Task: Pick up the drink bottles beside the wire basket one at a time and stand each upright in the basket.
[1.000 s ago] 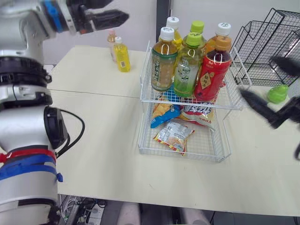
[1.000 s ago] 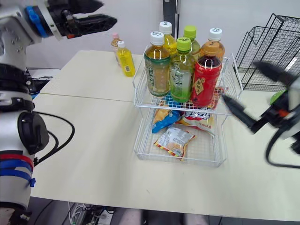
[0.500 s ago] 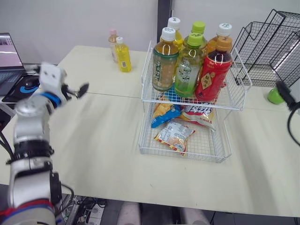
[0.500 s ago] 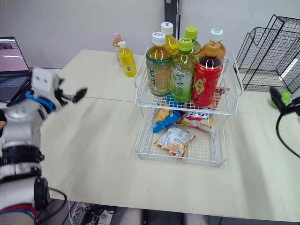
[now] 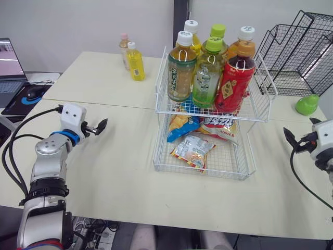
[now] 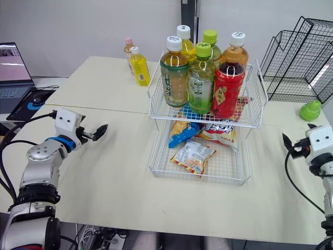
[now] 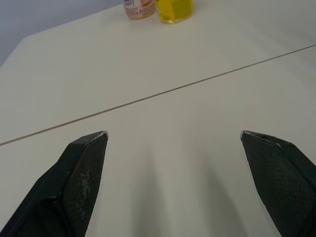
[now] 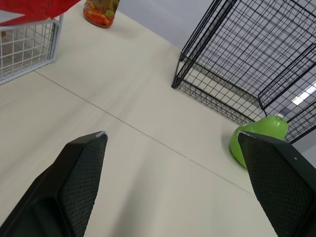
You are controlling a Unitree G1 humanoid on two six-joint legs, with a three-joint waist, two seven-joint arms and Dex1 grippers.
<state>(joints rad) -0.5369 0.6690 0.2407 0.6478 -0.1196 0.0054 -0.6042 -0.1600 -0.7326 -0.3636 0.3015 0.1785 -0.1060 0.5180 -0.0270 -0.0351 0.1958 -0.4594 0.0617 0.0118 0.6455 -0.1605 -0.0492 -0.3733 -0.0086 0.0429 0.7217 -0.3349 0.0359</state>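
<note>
A white two-tier wire basket (image 5: 205, 112) stands mid-table. Several drink bottles (image 5: 207, 73) are upright in its upper tier. Beside it, at the far left, a yellow bottle (image 5: 136, 61) and a pink-capped bottle (image 5: 124, 49) stand upright on the table. My left gripper (image 5: 100, 126) hovers low over the table's left part, open and empty, well short of those two bottles (image 7: 174, 10). Open and empty too, my right gripper (image 6: 286, 141) hangs at the table's right edge, clear of the basket.
Snack packets (image 5: 193, 148) lie in the basket's lower tier. A black wire rack (image 5: 296, 47) and a green pear-shaped object (image 5: 307, 104) sit at the back right. A laptop (image 5: 8, 57) and a mouse (image 5: 32, 92) are off the left side.
Both arms have come down and back: the left gripper from high over the far left to low over the near left table, the right gripper from beside the basket to the right edge.
</note>
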